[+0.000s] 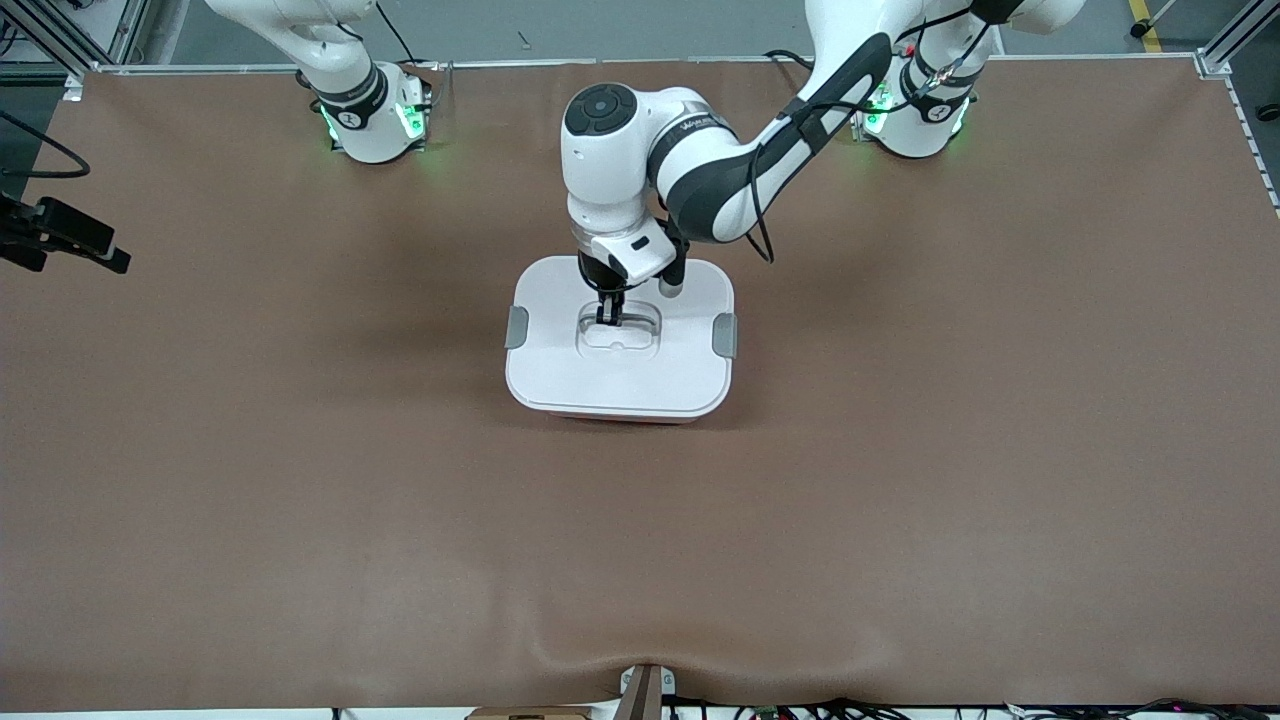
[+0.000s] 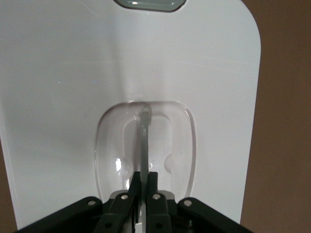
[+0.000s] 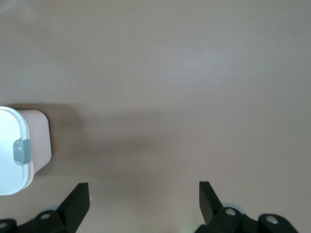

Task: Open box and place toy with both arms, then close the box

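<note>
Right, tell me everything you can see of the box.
The box sits mid-table, lid on. Its white, smooth plastic-looking lid is a rounded rectangle with a grey clip at one end and another grey clip at the other, both lying against the sides. A pale pink base shows under the lid's edge. In the lid's recessed clear centre stands a thin handle, and the left gripper has its fingers shut on it.

arms (image 1: 640, 150): glossy white shells | joints: black bands | bases: green lights | cables: black, external | fingers (image 3: 77, 201): matte black
</note>
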Controlling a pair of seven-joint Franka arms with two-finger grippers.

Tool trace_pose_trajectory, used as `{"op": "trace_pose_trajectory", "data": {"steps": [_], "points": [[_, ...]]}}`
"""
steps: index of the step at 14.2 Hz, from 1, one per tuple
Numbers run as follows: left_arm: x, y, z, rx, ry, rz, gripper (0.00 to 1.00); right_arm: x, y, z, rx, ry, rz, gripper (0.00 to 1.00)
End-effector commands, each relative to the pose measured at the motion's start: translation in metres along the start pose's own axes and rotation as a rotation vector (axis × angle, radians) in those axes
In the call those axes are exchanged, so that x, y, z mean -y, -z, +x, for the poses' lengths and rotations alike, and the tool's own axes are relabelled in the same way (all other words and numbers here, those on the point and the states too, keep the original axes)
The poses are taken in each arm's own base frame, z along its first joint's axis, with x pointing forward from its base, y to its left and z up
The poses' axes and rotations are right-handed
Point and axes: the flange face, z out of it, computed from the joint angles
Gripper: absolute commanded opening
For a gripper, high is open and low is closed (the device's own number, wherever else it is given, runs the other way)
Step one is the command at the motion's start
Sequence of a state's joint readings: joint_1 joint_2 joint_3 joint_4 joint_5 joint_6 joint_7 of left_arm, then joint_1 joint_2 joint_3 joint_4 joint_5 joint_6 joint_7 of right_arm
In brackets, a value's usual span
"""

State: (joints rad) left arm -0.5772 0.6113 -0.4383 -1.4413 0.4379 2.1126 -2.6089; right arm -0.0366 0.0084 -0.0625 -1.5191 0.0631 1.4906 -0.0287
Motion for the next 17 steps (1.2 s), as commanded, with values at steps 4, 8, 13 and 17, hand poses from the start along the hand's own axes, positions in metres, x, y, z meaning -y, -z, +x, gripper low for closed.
{"op": "trace_pose_trajectory", "data": {"steps": [4, 8, 13, 17], "points": [[0.0035, -0.002, -0.0052, -0.009, -0.004, -0.014, 0.0, 0.0131, 0.0032, -0.0096, 0.016, 0.009, -0.05, 1.0], [-0.0003, -0.0029, -0.0013, -0.012, 0.001, -0.013, 0.0, 0.0134, 0.0032, -0.0096, 0.016, 0.016, -0.047, 1.0], [-0.0026, -0.0033, 0.001, -0.012, 0.009, -0.012, 0.0, 0.0115, 0.0018, -0.0091, 0.019, 0.014, -0.049, 1.0], [-0.0032, -0.0036, 0.0019, -0.013, 0.014, -0.009, 0.0, 0.0107, 0.002, -0.009, 0.018, 0.016, -0.049, 1.0]]}}
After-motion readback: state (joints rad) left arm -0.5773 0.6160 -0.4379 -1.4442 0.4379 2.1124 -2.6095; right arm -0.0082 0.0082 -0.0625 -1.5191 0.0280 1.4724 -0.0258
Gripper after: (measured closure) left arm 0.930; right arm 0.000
